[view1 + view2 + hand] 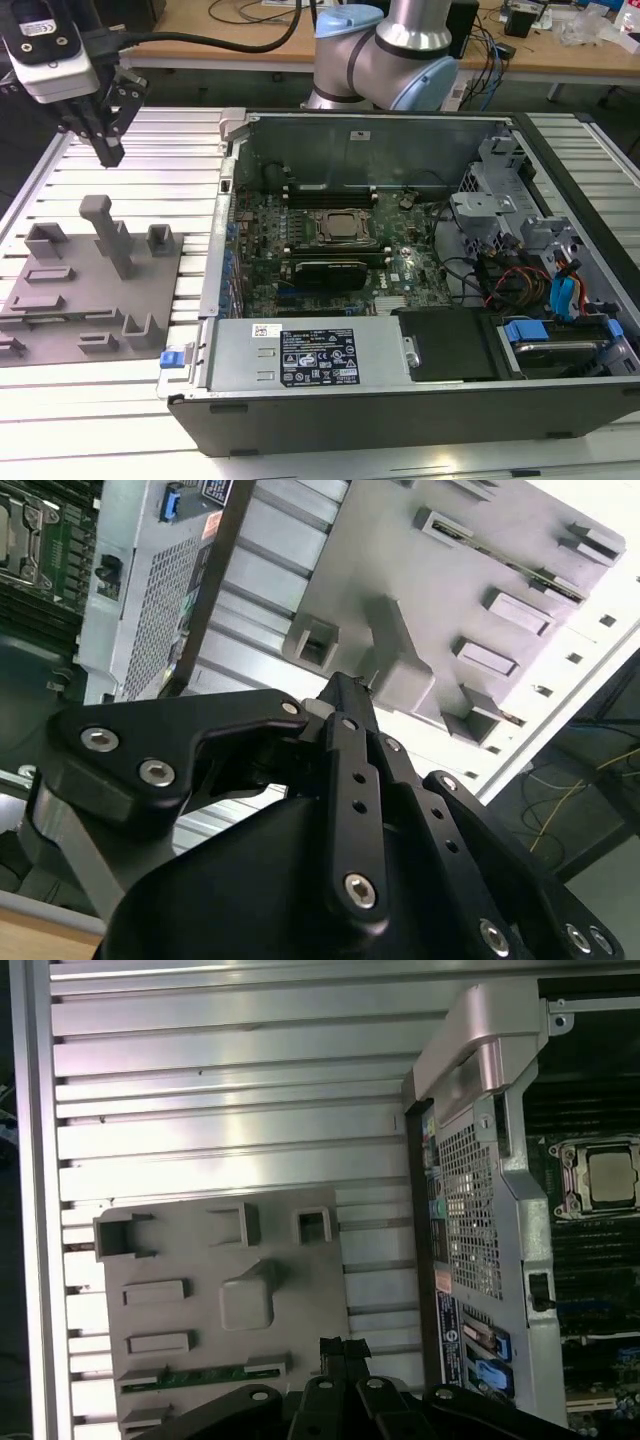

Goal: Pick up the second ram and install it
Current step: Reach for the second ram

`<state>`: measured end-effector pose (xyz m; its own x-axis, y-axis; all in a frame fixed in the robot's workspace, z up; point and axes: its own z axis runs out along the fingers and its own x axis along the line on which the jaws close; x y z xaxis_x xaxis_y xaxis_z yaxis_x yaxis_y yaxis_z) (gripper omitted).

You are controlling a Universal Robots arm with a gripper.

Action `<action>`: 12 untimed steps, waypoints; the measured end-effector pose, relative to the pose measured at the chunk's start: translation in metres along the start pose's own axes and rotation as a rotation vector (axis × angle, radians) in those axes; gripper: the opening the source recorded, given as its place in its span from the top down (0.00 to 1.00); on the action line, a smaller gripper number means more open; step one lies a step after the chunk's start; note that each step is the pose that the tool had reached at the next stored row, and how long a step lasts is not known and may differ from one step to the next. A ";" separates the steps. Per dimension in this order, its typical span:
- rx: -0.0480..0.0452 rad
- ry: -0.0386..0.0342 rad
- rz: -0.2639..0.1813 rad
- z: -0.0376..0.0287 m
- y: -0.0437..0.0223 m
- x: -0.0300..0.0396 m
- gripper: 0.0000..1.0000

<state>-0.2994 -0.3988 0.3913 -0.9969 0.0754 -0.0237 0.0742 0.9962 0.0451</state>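
Green on grey: lying as a thin ram (pixel 200 1373) in the blocky tray's (pixel 300 1290) long slot; hovering above with black gripper (pixel 108 155) pinched together, empty, at the exterior view's upper left.

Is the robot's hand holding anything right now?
Nothing. The hand hangs empty over the gray tray, and the green ram stick lies in the tray's slot.

The second ram (pixel 205 1374), a thin green stick, sits in the gray holder (pixel 190 1250).
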 end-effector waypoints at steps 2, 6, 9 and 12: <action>0.0000 0.0000 0.000 0.0000 -0.0003 0.0034 0.89; 0.0000 0.0000 0.000 0.0000 -0.0012 0.0159 0.89; 0.0001 0.0001 0.000 0.0000 -0.0017 0.0217 0.89; 0.0001 0.0000 0.000 0.0005 -0.0027 0.0319 0.89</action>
<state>-0.3313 -0.3991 0.3899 -0.9969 0.0753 -0.0237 0.0742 0.9962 0.0451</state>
